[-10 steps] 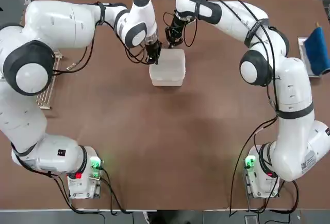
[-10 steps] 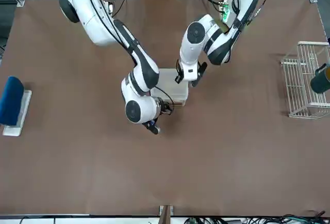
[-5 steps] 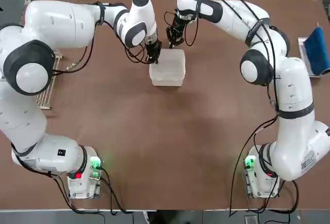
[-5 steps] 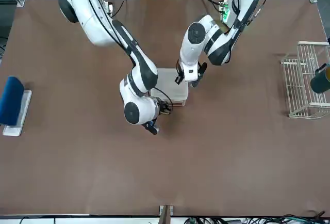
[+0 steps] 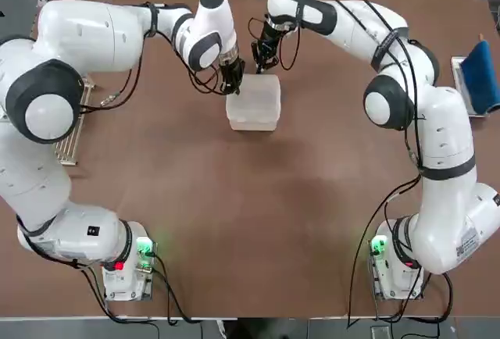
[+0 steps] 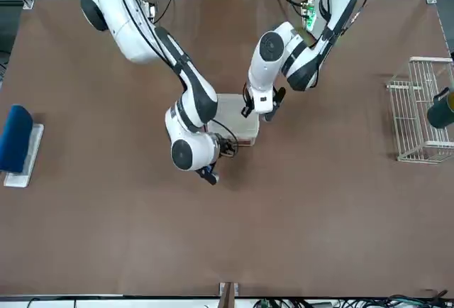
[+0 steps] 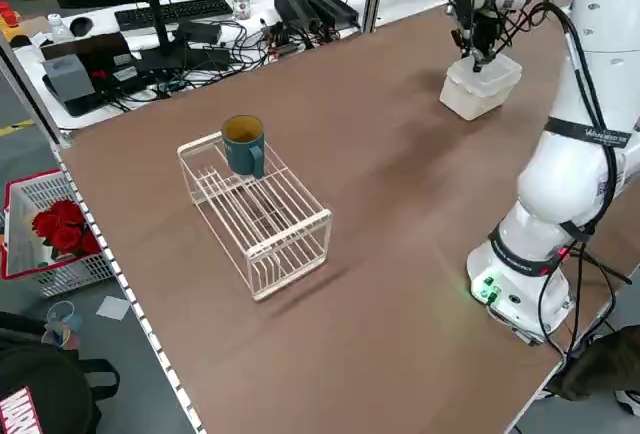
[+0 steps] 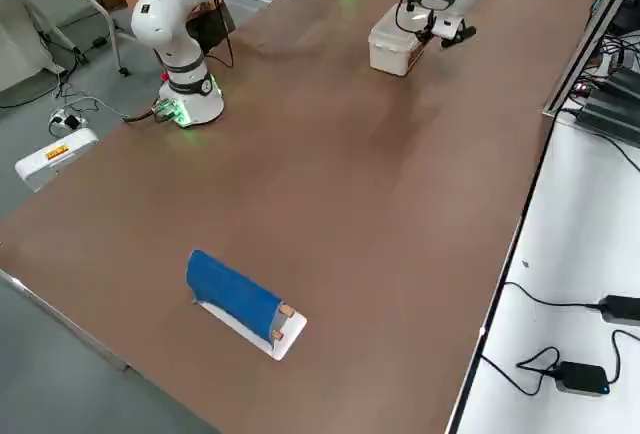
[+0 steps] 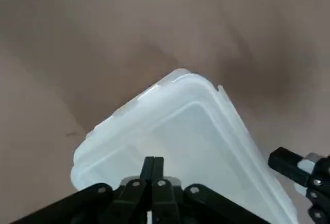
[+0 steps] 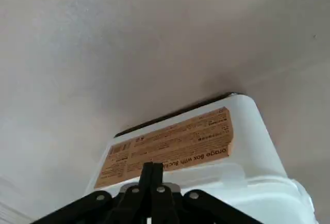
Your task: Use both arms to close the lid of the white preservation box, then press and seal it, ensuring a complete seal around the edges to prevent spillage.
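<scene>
Far from the arms' bases, the white preservation box [image 5: 254, 102] sits mid-table with its lid [image 9: 206, 131] down flat. At its left side, the left gripper [image 5: 232, 83] presses on the lid's rim, fingers together. Beyond, at the box's far edge, the right gripper [image 5: 261, 61] meets the labelled wall, fingers likewise together.

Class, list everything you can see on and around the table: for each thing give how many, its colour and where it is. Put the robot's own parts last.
white preservation box: one, milky white, lid down, far middle of table.
wire rack: one, white, robot's left edge.
mug: one, teal, on the rack.
blue roll: one, on a white tray, robot's right edge.
basket of red flowers: one, off the table.
left gripper: black, shut, at the box's left side.
right gripper: black, shut, at the box's far edge.
</scene>
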